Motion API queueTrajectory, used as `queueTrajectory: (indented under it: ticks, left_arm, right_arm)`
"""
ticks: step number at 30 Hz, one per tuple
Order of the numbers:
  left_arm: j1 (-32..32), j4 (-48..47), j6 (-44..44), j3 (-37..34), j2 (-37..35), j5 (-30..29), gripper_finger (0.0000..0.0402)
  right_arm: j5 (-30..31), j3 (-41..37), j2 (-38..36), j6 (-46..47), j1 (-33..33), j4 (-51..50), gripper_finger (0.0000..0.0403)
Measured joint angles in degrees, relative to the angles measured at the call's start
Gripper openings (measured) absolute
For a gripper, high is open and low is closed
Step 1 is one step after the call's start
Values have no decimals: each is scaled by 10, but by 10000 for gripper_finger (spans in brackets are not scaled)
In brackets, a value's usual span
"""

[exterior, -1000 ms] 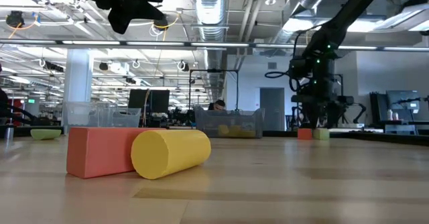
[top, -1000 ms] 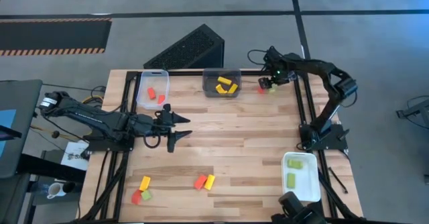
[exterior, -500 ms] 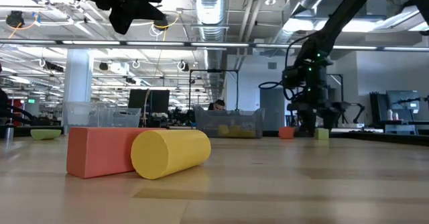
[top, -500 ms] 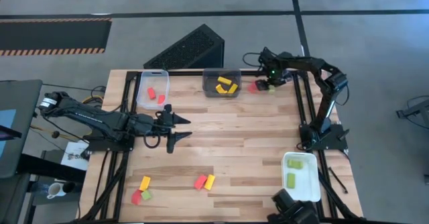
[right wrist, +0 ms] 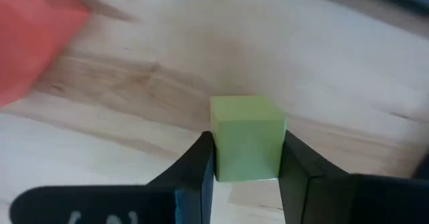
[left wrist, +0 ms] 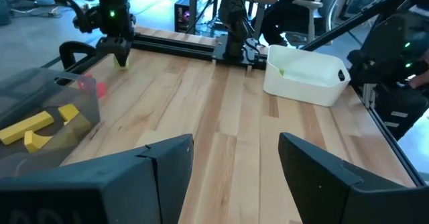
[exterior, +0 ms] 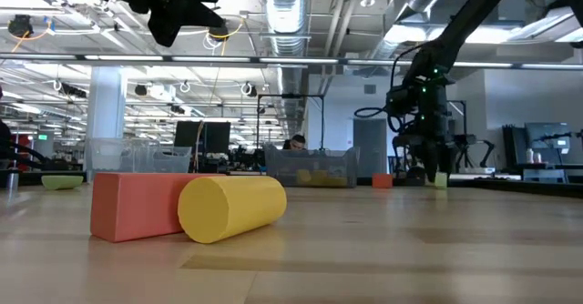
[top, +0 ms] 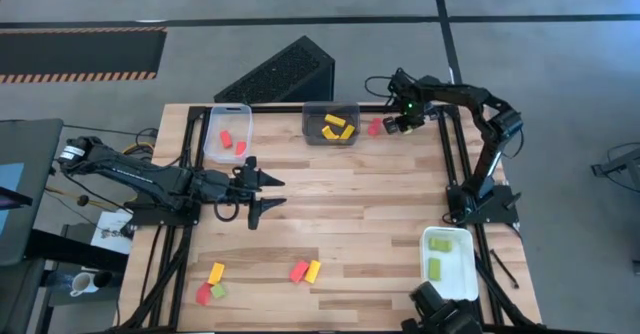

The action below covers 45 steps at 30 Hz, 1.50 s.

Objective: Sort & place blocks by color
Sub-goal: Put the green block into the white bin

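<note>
My right gripper (right wrist: 247, 177) stands at the table's far right and is shut on a light green block (right wrist: 247, 145). This same green block (exterior: 441, 180) sits at table level in the low view. A red block (top: 375, 127) lies on the wood just left of it. My left gripper (top: 265, 192) hovers open above the table's left middle, with nothing between its fingers (left wrist: 171, 163). Several more red, yellow and green blocks lie near the front edge, among them a red block (top: 298, 271) and a yellow one (top: 313, 271). My right gripper pinches the green block by two opposite side faces (right wrist: 218, 153), one finger on each. The fingers come from above, pointing down. The block stands upright with its bottom on the table.
A clear tray (top: 228, 132) with red blocks and a dark grey tray (top: 331, 124) with yellow blocks stand along the far edge. A white tray (top: 449, 264) with green blocks sits at the near right. Black frame rails run along the table's edges.
The red block has slid toward the table's left, away from the green block, which has stayed where it was. My right gripper, standing over the two blocks, has closed its fingers on the green one.
</note>
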Motion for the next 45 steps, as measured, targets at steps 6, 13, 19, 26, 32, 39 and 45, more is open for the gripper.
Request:
queueTrajectory:
  ticks: [6,13,19,26,32,39,45]
  left_arm:
    - [0,0,0,0,0,0,203]
    - [0,7,8,0,0,0,203]
    - [0,8,13,0,0,0,203]
    - [0,9,26,0,0,-1,203]
    - [0,11,46,0,0,-5,203]
    - [0,11,57,0,0,-5,203]
    - [2,16,79,0,0,-5,203]
  right_arm:
    - [2,0,-72,1,13,-24,117]
    - [-11,0,-204,8,86,-107,131]
    - [-42,0,-319,80,243,-147,127]
    - [-44,-1,-379,255,505,-149,128]
    - [-14,-2,-361,451,731,-130,128]
    - [-13,-2,-287,703,918,-149,128]
    - [-101,-2,-226,870,1015,-187,129]
